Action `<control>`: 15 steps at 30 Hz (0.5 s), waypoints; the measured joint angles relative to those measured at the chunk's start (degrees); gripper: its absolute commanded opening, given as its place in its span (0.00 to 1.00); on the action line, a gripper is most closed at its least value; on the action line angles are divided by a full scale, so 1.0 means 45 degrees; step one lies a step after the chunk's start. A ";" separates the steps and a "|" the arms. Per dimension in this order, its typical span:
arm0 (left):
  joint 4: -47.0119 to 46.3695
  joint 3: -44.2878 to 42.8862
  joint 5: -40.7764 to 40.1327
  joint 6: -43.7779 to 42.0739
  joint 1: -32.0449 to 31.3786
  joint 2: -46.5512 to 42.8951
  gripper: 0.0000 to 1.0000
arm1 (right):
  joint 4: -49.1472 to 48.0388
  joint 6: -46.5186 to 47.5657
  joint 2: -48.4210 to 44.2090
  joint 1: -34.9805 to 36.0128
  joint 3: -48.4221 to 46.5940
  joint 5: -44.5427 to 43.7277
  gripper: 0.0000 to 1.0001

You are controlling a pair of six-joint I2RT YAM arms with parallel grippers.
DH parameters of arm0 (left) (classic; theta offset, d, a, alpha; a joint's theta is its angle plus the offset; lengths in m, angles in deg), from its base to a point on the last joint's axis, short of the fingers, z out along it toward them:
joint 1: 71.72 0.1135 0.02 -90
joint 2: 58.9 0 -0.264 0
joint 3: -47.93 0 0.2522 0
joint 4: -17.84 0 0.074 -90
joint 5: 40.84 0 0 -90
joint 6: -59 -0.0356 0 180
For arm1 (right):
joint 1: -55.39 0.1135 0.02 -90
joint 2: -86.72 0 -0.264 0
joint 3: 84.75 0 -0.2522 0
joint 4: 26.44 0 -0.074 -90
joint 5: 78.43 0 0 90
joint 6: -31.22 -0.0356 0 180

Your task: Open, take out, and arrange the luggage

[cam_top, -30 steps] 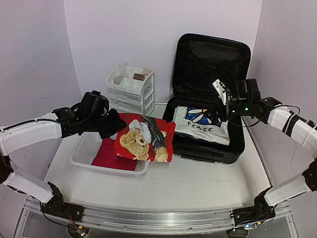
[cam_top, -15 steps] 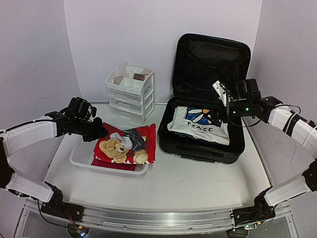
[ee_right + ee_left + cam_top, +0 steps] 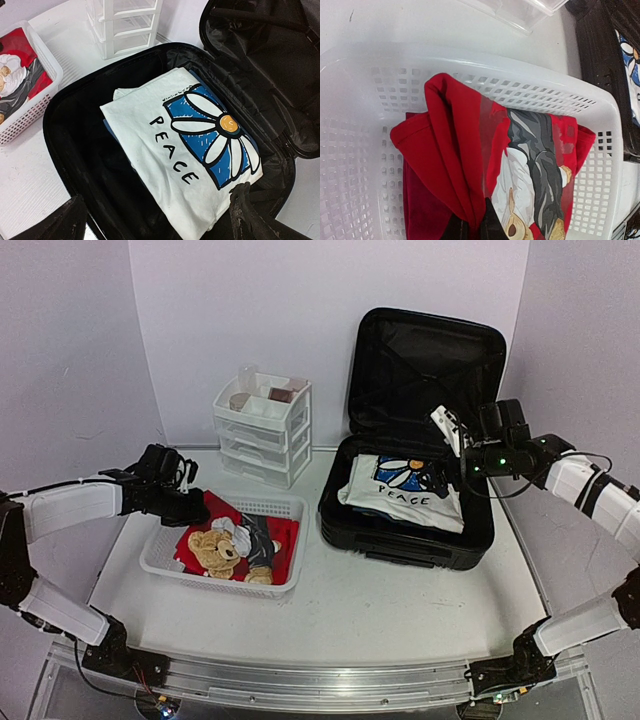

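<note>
The luggage point(image 3: 372, 530) lies open at the right rear of the worktop point(image 3: 400, 610), its lid upright, so its hold is reachable from above. The white mesh basket point(image 3: 160, 558) sits to its left, a gap between them. The right tool point(image 3: 445, 452) hangs spread wide and empty over the folded PEACE T-shirt point(image 3: 405, 492), probably readying a grab. The left tool point(image 3: 472, 227) is pinched tight on a red teddy-bear shirt point(image 3: 455, 150), laying it inside the basket's rim.

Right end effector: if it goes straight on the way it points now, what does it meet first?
Probably the white PEACE T-shirt lying in the open luggage; the open right end effector points down at it.
</note>
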 measured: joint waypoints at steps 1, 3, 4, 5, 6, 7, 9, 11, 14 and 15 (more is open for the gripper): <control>0.0010 0.0029 -0.0073 -0.0015 0.0029 0.0107 0.00 | 0.0019 0.0010 0.0000 0.0000 0.0000 0.0000 0.98; 0.0015 0.0039 -0.0267 0.0005 0.0097 0.0408 0.00 | 0.0068 0.0049 0.0000 0.0000 -0.0044 0.0005 0.98; 0.0019 0.0063 -0.0413 0.0049 0.0117 0.0520 0.00 | 0.0078 0.0063 0.0000 0.0000 -0.0087 0.0000 0.98; 0.0034 0.0097 -0.0534 0.0078 0.0126 0.0583 0.00 | 0.0083 0.0078 0.0000 0.0000 -0.0121 0.0000 0.98; 0.0029 0.0175 -0.0704 0.0117 0.0136 0.0597 0.00 | 0.0087 0.0092 0.0000 0.0000 -0.0165 0.0000 0.98; 0.0087 0.0214 -0.0879 0.0141 0.0141 0.0597 0.00 | 0.0087 0.0102 0.0000 0.0000 -0.0199 0.0000 0.98; 0.0223 0.0228 -0.1224 0.0131 0.0126 0.0602 0.00 | 0.0087 0.0136 0.0000 0.0000 -0.0214 0.0005 0.98; 0.0359 0.0228 -0.1481 0.0126 0.0126 0.0607 0.00 | 0.0092 0.0155 0.0024 0.0000 -0.0219 0.0005 0.98; 0.0452 0.0228 -0.1831 0.0102 0.0126 0.0699 0.08 | 0.0092 0.0194 0.0121 0.0000 -0.0233 0.0015 0.98; 0.0481 0.0228 -0.1933 0.0097 0.0126 0.0738 0.17 | 0.0092 0.0189 0.0151 0.0000 -0.0238 0.0015 0.98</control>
